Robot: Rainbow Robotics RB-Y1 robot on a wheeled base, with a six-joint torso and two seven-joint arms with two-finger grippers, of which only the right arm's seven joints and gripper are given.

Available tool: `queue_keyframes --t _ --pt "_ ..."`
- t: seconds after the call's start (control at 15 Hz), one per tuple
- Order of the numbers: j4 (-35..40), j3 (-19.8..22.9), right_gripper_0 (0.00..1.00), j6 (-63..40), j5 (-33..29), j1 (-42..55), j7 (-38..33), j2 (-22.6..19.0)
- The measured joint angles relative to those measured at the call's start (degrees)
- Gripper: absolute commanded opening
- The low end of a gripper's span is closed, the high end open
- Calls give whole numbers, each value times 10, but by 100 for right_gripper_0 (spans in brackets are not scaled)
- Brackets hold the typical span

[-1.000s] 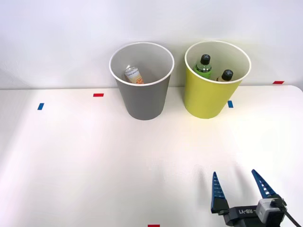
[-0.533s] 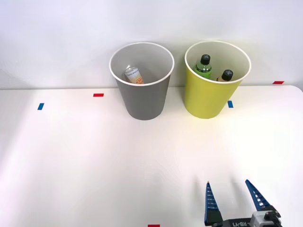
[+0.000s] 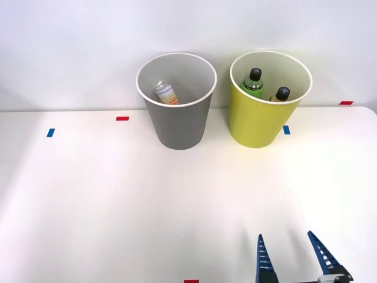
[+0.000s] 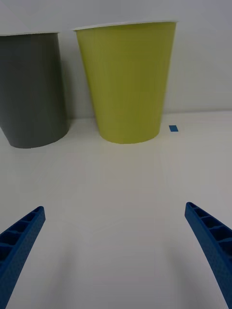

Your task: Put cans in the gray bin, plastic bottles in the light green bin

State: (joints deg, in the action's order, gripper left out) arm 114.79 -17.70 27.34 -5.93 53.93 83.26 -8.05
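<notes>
Retreating at the same height as 1 second ago, right gripper (image 3: pixel 291 259) jaws wide apart, empty-handed, bins unchanged.

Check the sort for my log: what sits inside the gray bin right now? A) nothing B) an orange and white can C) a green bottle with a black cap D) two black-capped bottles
B: in the front view the orange and white can lies inside the gray bin, while both black-capped bottles stand in the light green bin.
</notes>
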Motion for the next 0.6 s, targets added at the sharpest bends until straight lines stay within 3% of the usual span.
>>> queue_keyframes --t 0.6 --pt "1 1 100 0 1 1 1 -2"
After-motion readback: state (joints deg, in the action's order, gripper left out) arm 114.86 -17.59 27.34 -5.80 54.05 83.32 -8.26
